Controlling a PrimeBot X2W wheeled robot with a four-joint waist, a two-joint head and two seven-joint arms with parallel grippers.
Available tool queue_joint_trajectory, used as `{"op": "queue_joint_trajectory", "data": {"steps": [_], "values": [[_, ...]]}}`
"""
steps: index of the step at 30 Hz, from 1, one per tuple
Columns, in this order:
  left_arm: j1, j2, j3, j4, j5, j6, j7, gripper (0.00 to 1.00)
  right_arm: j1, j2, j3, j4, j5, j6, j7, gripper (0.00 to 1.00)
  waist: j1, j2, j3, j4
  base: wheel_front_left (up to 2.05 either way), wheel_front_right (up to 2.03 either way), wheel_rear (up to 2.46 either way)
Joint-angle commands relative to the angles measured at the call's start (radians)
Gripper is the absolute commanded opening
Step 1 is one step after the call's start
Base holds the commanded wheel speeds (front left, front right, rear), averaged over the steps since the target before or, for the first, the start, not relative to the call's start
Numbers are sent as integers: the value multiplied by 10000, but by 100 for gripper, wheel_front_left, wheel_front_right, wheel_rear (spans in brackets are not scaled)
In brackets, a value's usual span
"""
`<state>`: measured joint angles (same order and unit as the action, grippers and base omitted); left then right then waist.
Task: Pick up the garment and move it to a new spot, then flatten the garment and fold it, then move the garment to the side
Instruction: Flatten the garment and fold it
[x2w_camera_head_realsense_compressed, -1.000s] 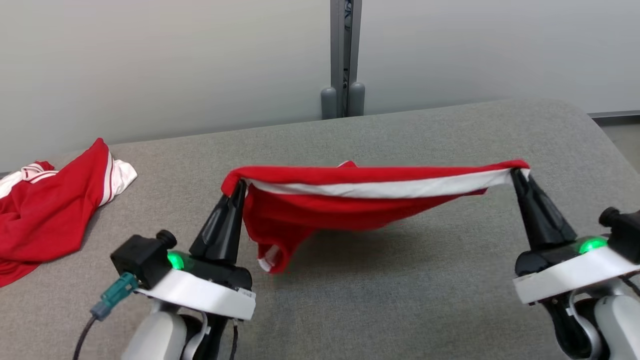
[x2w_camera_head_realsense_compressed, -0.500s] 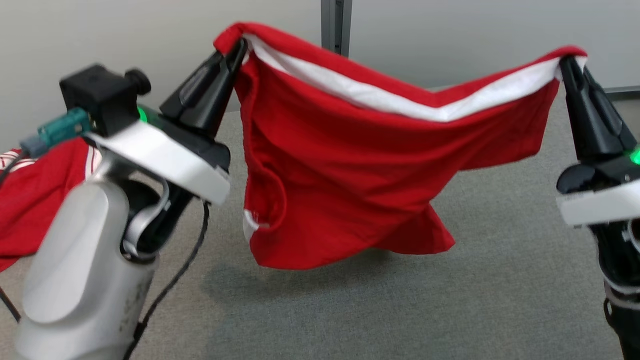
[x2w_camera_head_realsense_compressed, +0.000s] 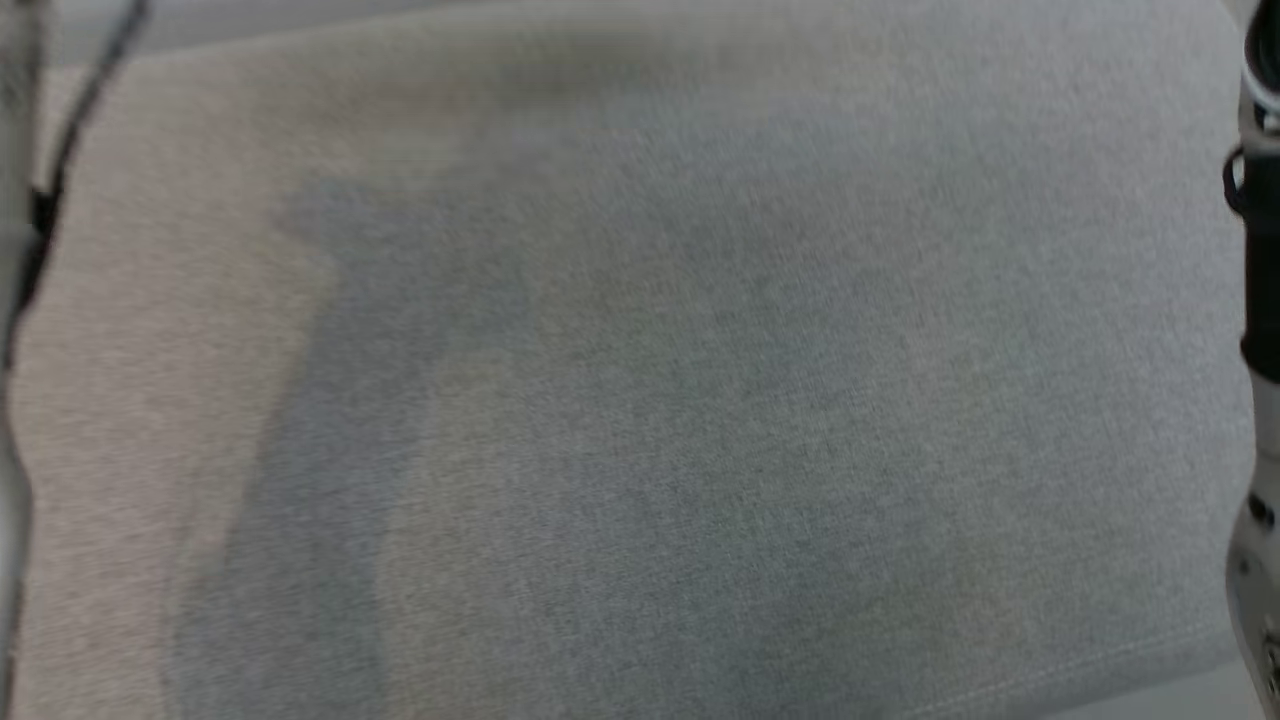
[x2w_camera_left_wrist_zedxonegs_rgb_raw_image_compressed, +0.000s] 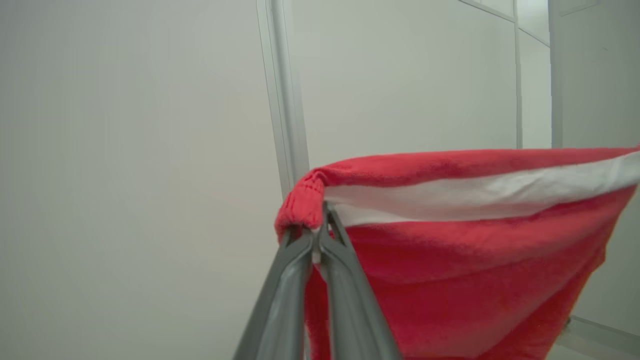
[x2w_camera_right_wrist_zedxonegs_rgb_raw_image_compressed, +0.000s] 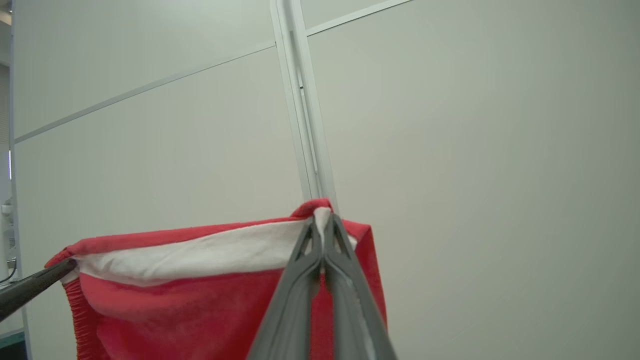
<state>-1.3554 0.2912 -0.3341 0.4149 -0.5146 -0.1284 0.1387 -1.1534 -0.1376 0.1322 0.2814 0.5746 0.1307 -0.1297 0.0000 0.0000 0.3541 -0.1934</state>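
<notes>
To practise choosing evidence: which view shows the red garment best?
Right wrist view: the garment shows its top edge stretched from right gripper to left gripper. Left wrist view crops its far end. Head view faces the grey surface.

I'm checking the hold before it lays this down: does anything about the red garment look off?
Nothing stands out. The red garment hangs spread between the left gripper and the right gripper, each shut on a top corner, with its white band running between them. No tear shows.
</notes>
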Motion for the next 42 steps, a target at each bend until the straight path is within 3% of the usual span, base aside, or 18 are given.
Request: {"op": "queue_joint_trajectory", "data": {"steps": [1, 4, 10, 18, 30, 35, 42], "values": [[-311, 86, -116, 391, 150, -21, -336, 0, -263, 153, 58, 343, -31, 3, -334, 0, 0, 0, 1098, -734, 0, 0, 0], [-706, 220, -499, 1375, 258, -22, -971, 0, -587, 496, 472, 1100, 202, 3, -791, 0, 0, 0, 1528, -863, 0, 0, 0], [60, 578, -1342, 3085, -133, -24, -1497, 0, 135, 740, 2238, 2284, 879, 3, -1191, 0, 0, 0, 1992, -875, 0, 0, 0], [685, 924, -2264, 3416, -1141, -23, -1923, 0, 995, 557, 3287, 2575, 1544, 3, -1374, 0, 0, 0, 2029, -744, 0, 0, 0], [2210, 1579, -3472, 1594, -3194, -17, -2644, 0, 3632, -109, 2680, 207, 1699, 3, -1369, 0, 0, 0, 1312, -301, 0, 0, 0], [4124, 1888, -3622, 757, -3480, 23, -3416, 0, 5398, -434, 2190, -720, 1509, 3, -1370, 0, 0, 0, 764, -3, 0, 0, 0], [7632, 1746, -3772, -875, -3646, 718, -3974, 0, 8684, -621, 1084, -2013, 1263, 3, -1371, 0, 0, 0, -199, 348, 0, 0, 0]]}}
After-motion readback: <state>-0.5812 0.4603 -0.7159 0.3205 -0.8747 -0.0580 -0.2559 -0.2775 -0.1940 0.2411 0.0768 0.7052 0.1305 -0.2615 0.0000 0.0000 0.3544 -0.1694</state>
